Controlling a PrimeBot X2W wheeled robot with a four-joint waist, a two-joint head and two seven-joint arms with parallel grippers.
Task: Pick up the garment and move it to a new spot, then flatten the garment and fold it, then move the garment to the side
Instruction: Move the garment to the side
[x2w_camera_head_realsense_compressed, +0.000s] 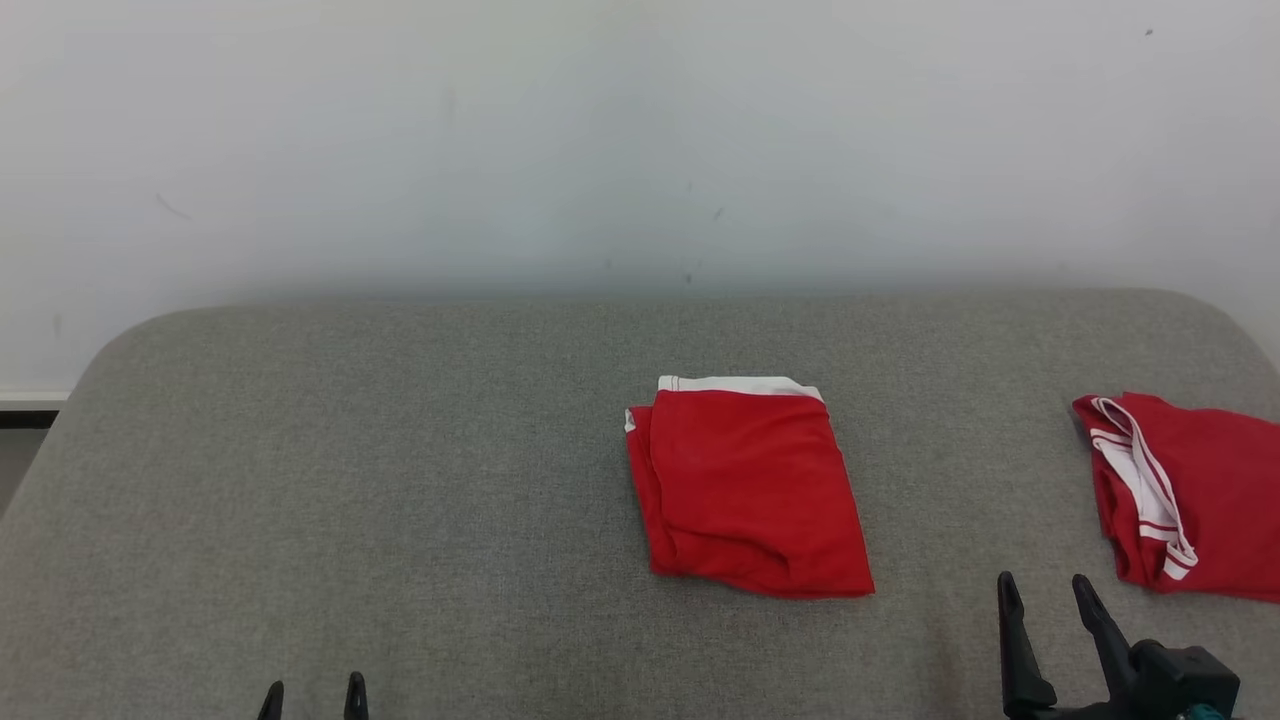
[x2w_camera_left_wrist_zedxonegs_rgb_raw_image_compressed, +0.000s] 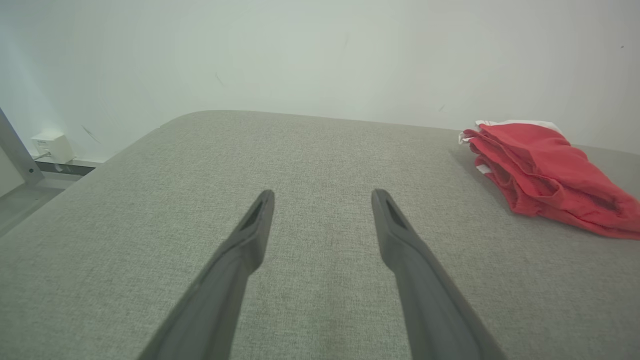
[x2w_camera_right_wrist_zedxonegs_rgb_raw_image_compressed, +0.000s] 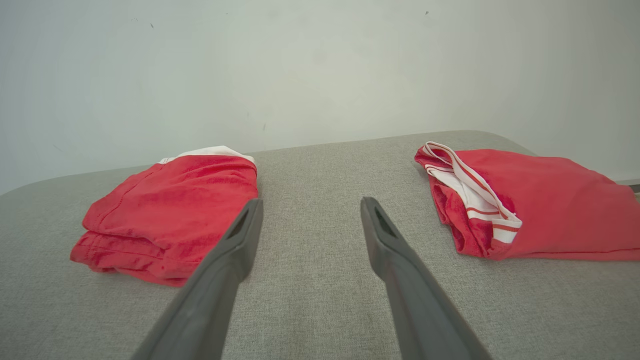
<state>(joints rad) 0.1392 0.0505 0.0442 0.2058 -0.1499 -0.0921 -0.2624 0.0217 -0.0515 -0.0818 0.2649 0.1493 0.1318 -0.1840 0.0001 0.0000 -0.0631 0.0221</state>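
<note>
A folded red garment (x2w_camera_head_realsense_compressed: 748, 487) with a white band along its far edge lies near the middle of the grey padded surface (x2w_camera_head_realsense_compressed: 400, 480); it shows again at the right of the left wrist view (x2w_camera_left_wrist_zedxonegs_rgb_raw_image_compressed: 542, 175) and at the left of the right wrist view (x2w_camera_right_wrist_zedxonegs_rgb_raw_image_compressed: 172, 210). My left gripper (x2w_camera_head_realsense_compressed: 312, 690) is open at the lower left, well away from the garment, nothing between its fingers (x2w_camera_left_wrist_zedxonegs_rgb_raw_image_compressed: 252, 235). My right gripper (x2w_camera_head_realsense_compressed: 1047, 590) is open at the lower right, its fingers (x2w_camera_right_wrist_zedxonegs_rgb_raw_image_compressed: 240, 240) empty, between the two red pieces and touching neither.
A second folded red garment (x2w_camera_head_realsense_compressed: 1190, 495) with white striped trim lies at the right edge of the surface, also in the right wrist view (x2w_camera_right_wrist_zedxonegs_rgb_raw_image_compressed: 525, 200). A pale wall (x2w_camera_head_realsense_compressed: 640, 150) stands right behind. The surface's rounded left corner drops off towards the floor (x2w_camera_left_wrist_zedxonegs_rgb_raw_image_compressed: 20, 200).
</note>
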